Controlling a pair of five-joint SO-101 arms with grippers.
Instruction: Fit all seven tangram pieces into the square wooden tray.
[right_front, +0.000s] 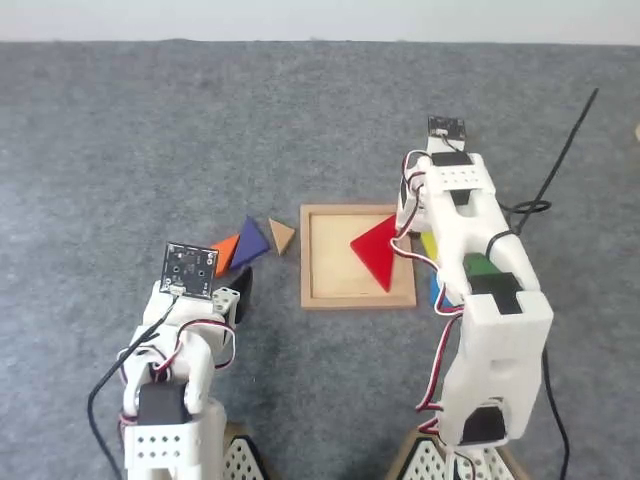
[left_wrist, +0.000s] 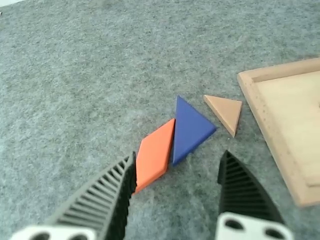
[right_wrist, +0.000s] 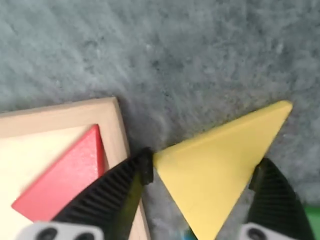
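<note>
Grey felt tabletop (right_front: 150, 130) carrying two white arms. Right arm (right_front: 480, 290) extends beside the square wooden tray (right_front: 306, 260). Its pincer (right_wrist: 202, 171) is spread wide to either side of the yellow triangle (right_wrist: 220, 150), with the tips close against its edges; a firm hold cannot be confirmed. Left arm (right_front: 175, 390) has its pincer (left_wrist: 177, 157) partly open and holding nothing, above the tabletop near the loose pieces. Red triangle (right_front: 380, 250) lies inside the tray, towards the wall nearest the right arm. The yellow triangle lies just outside that wall. Blue triangle (left_wrist: 190, 130) and orange parallelogram (left_wrist: 154, 155) lie edge to edge, outside the tray on its opposite side. Small tan triangle (left_wrist: 227, 111) lies between the blue triangle and the tray.
</note>
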